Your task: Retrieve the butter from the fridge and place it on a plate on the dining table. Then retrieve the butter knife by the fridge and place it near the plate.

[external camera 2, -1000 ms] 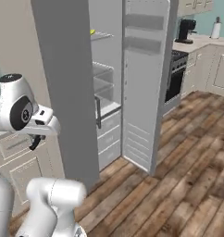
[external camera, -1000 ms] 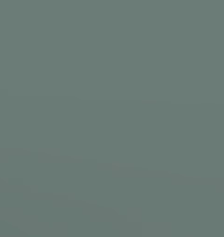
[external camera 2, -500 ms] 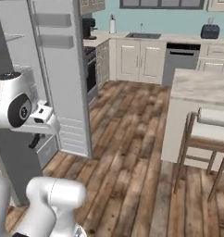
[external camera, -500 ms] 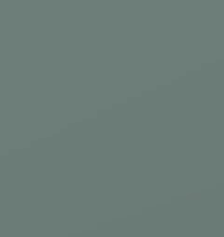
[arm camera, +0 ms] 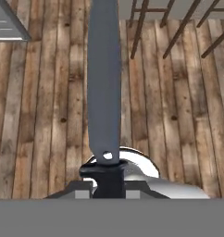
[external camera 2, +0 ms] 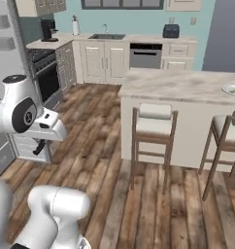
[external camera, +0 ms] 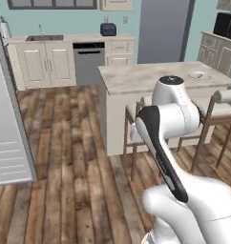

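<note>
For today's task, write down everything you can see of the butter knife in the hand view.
The butter knife has a long, flat, dull grey blade and a short black handle, with a pale round spot where they meet. The jaws are shut on the handle. The blade points straight away from the hand, above the wooden floor, touching nothing else.

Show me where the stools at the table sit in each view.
Left base view: stools centre right, tucked against the dining table.
Right base view: stools centre and right edge, at the table's near side.
Hand view: their legs, top right.
Shared landmark: the wooden floor.
</note>
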Tool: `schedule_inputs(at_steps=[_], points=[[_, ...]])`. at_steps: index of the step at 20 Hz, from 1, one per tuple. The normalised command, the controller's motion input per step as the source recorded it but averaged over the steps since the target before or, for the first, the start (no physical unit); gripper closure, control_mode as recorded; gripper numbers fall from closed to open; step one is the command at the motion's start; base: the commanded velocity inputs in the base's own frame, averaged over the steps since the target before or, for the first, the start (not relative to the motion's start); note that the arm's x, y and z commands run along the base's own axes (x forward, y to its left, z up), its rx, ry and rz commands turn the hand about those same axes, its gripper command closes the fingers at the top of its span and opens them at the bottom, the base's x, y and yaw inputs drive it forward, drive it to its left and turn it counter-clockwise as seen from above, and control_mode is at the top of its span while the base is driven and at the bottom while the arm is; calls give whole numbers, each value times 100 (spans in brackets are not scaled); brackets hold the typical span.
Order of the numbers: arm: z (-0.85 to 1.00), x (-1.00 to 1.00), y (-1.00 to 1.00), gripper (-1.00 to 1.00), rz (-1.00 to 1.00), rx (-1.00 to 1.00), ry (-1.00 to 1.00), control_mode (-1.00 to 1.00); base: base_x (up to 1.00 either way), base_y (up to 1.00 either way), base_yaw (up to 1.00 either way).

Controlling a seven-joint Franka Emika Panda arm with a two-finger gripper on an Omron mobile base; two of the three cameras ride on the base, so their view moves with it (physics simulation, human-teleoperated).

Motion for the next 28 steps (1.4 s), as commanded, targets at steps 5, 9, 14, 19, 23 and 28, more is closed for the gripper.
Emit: schedule_inputs(at_steps=[5,9,14,19,23,28], points=[[0,0,0,100,0,0,0,100,12,-100,-17],[0,0,0,100,0,0,0,100,9,-100,-14],[0,0,0,100,0,0,0,100,18,-97,-6],[0,0,0,100,0,0,0,100,25,-99,-3],[0,0,0,100,0,0,0,100,25,-100,-2],[0,0,0,100,0,0,0,100,41,-90,-1]])
